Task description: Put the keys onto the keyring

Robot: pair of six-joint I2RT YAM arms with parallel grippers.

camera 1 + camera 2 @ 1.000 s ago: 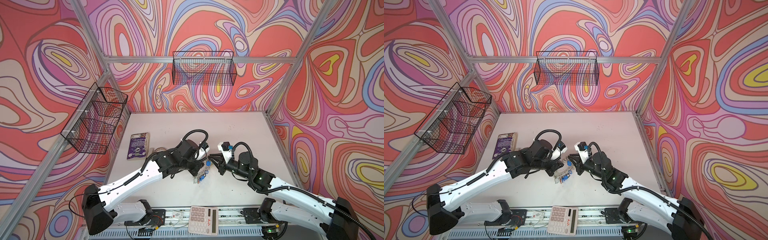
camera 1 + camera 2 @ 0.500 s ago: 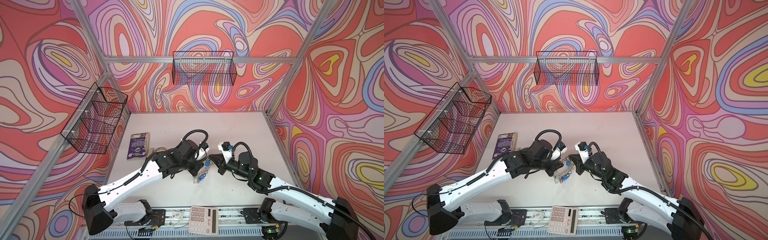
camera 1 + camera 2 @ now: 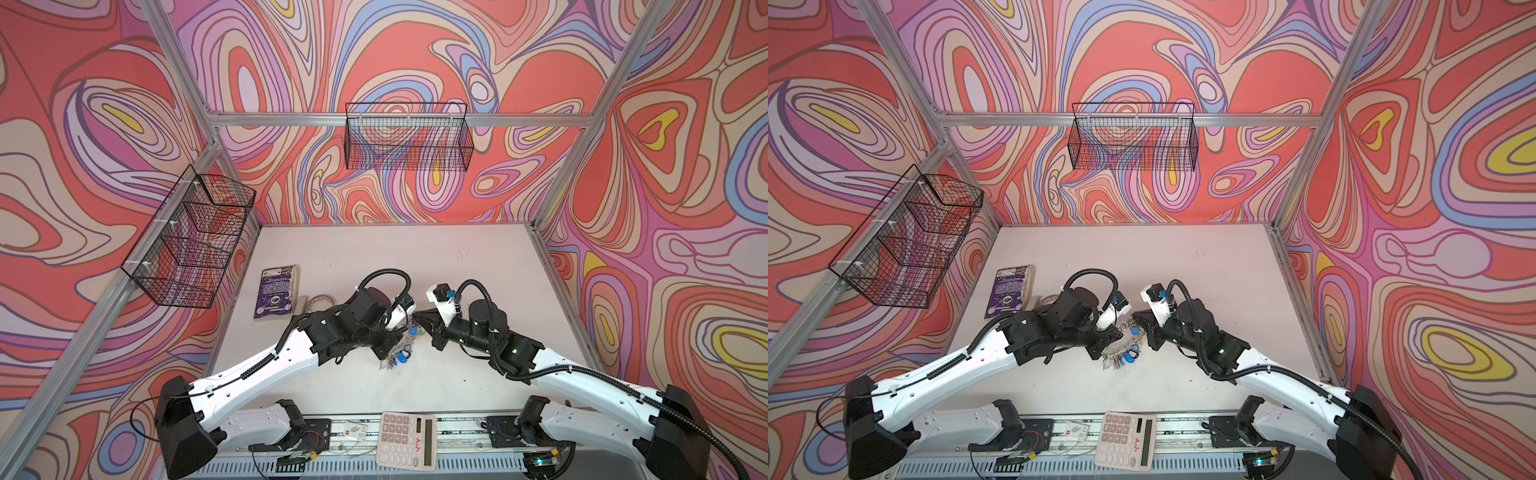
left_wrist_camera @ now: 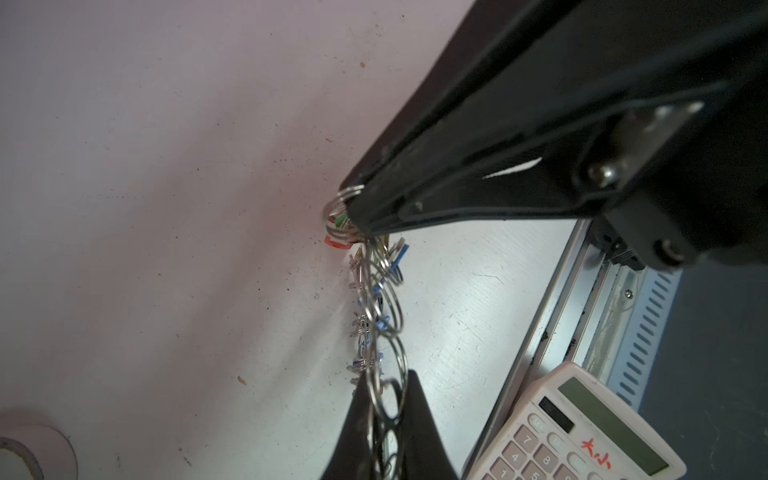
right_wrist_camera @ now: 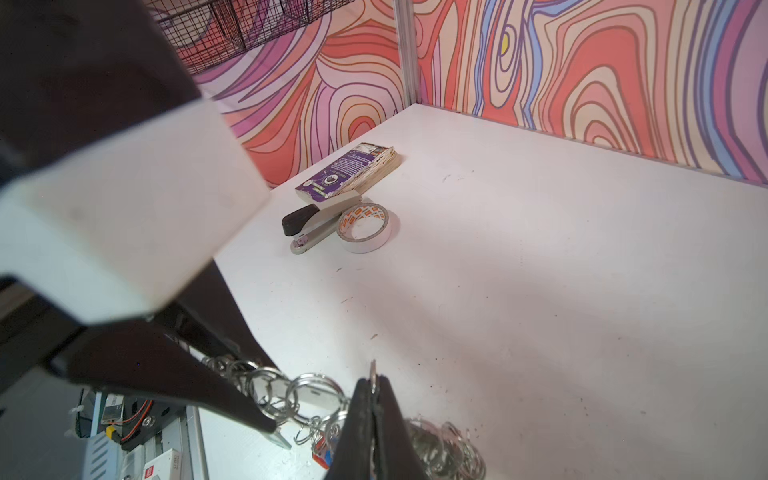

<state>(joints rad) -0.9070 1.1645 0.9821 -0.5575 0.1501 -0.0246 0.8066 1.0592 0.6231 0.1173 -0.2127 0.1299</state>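
Observation:
The keyring point(image 3: 400, 341) point(image 3: 1121, 344) hangs above the table's middle, its rim strung with small split rings point(image 4: 384, 316) point(image 5: 316, 390). My left gripper point(image 3: 384, 354) point(image 3: 1100, 351) point(image 4: 384, 380) is shut on its rim. Keys with blue tags point(image 3: 401, 357) point(image 3: 1130, 356) dangle beneath; the left wrist view also shows a red tag point(image 4: 334, 242) and a green tag point(image 4: 341, 220). My right gripper point(image 3: 417, 322) point(image 3: 1138, 326) point(image 5: 374, 380) is shut on a key's thin metal ring point(image 5: 373, 369) at the keyring's other side.
A purple book point(image 3: 276, 293), a stapler point(image 5: 316, 224) and a tape roll point(image 3: 320, 300) point(image 5: 365, 227) lie at the left. A calculator point(image 3: 407, 440) point(image 4: 582, 432) sits on the front rail. Wire baskets point(image 3: 191, 237) point(image 3: 409, 141) hang on the walls.
The right gripper's jaws have closed fully on the key's ring. Both arms stay almost where they were, with the keyring between them.

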